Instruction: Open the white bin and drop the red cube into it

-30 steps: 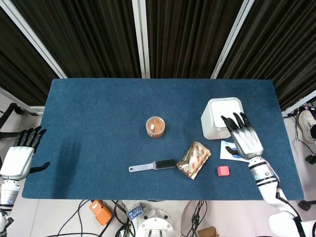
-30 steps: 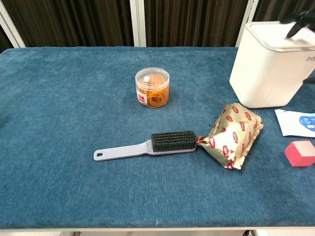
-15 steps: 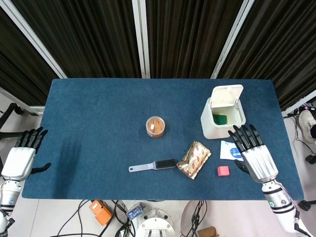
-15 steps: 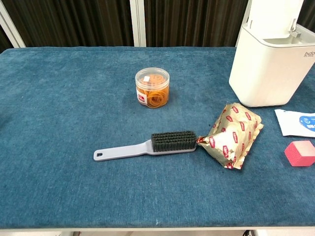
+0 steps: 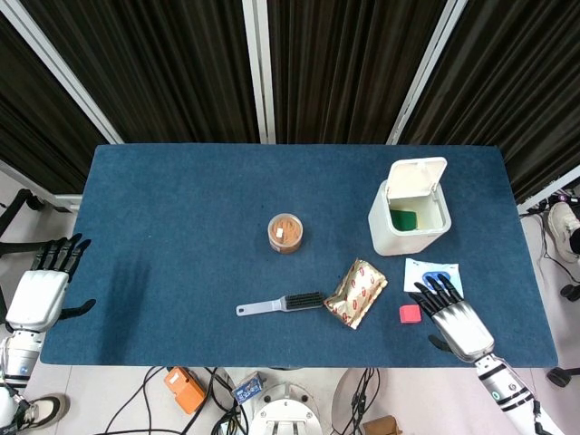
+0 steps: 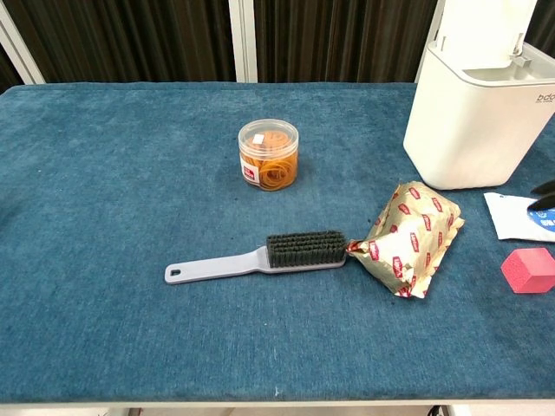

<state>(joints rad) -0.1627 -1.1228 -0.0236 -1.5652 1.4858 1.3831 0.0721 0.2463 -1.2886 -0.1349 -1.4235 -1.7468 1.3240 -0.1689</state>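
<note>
**Cube just off my right fingertips, bin lid up**

With the bin [image 5: 410,217] standing lid-up near the right end of the surface, toward the far edge, what matters now is the cube [image 5: 410,314] and which way it lies from me. It sits on the surface near the front edge, toward the right corner, and my right hand [image 5: 456,323] hovers just beside it, on the side nearer the right edge, fingers spread and pointing toward the far edge, holding nothing. The cube is almost square, so I see no long axis to line up with; I judge a short sideways move toward the middle of the surface would bring my fingers over it. The bin lies beyond the cube, toward the far edge, with a white packet [image 5: 432,274] flat between them.

My left hand [image 5: 38,294] hangs off the left edge, fingers spread and empty, well apart from the cube, so the right is the hand for the pick.
</note>
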